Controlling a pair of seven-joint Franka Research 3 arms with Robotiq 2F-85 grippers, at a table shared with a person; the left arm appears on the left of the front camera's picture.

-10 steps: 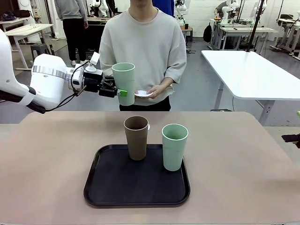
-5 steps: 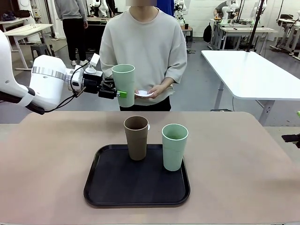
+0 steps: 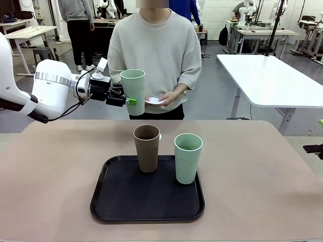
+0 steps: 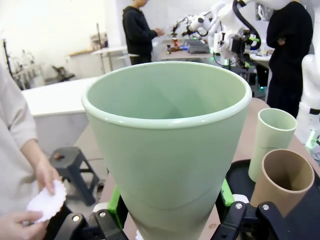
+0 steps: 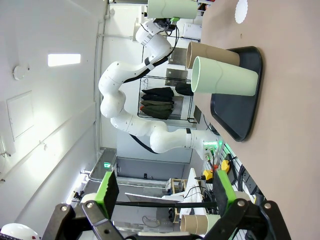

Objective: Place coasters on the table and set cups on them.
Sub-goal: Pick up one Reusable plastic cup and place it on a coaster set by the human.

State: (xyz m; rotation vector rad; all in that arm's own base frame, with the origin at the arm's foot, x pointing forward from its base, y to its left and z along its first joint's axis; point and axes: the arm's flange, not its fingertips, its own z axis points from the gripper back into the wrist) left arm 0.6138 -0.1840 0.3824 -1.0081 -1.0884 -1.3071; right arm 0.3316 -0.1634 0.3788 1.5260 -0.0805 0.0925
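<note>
My left gripper [image 3: 129,100] is shut on a mint green cup [image 3: 132,91], holding it upright in the air above the table's far edge, in front of the person. In the left wrist view this cup [image 4: 167,145] sits between the green pads [image 4: 114,206]. A brown cup [image 3: 147,147] and a second mint cup [image 3: 187,158] stand on the black tray [image 3: 126,201]. The person's hand holds white coasters [image 3: 154,101] at waist height. One coaster [image 5: 241,10] lies on the table [image 3: 55,171] beyond the tray. My right gripper [image 5: 165,190] is open and holds nothing.
The tray lies in the middle of the beige table, with bare tabletop on both sides. My right gripper's tip [image 3: 313,148] shows at the table's right edge. A white-topped table [image 3: 272,75] stands behind on the right, and other people stand farther back.
The left gripper and its mint cup have dropped very slightly and shifted a touch left. The person's hands and the cups on the tray have not moved.
</note>
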